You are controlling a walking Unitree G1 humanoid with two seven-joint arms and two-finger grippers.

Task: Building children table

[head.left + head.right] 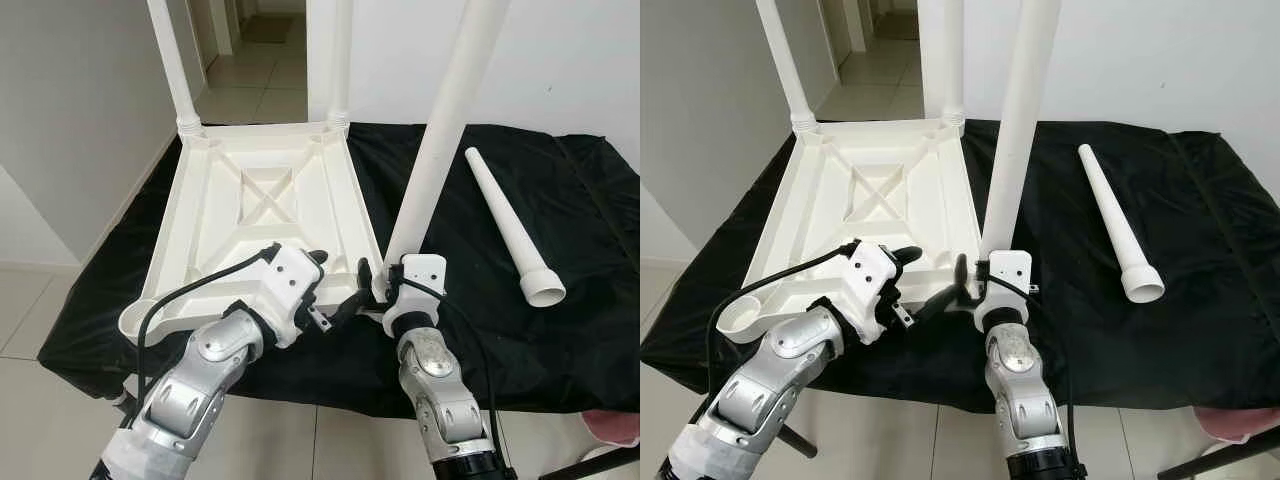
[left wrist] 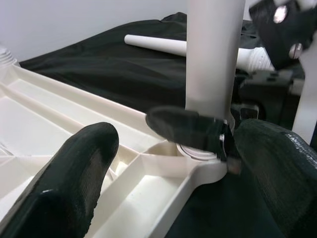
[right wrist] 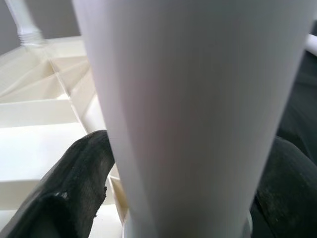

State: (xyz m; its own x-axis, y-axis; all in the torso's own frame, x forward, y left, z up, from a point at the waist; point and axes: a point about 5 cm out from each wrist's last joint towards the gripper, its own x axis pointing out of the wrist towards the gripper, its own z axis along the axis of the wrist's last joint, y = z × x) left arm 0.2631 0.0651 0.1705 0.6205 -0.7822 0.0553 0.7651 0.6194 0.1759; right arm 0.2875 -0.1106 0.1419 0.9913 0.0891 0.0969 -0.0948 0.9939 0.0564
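While three legs (image 1: 444,140) stand, one leg (image 1: 510,231) lies

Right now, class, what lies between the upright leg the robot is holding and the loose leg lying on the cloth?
Only bare black cloth lies between the held leg and the loose leg, as the left eye view shows.

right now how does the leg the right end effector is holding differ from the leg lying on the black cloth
The held leg stands nearly upright with its base at the near right corner of the upturned tabletop; the loose leg lies flat on the black cloth, apart from the tabletop. The right end effector grips the held leg low down; nothing touches the loose leg. Both are white, tapered plastic tubes.
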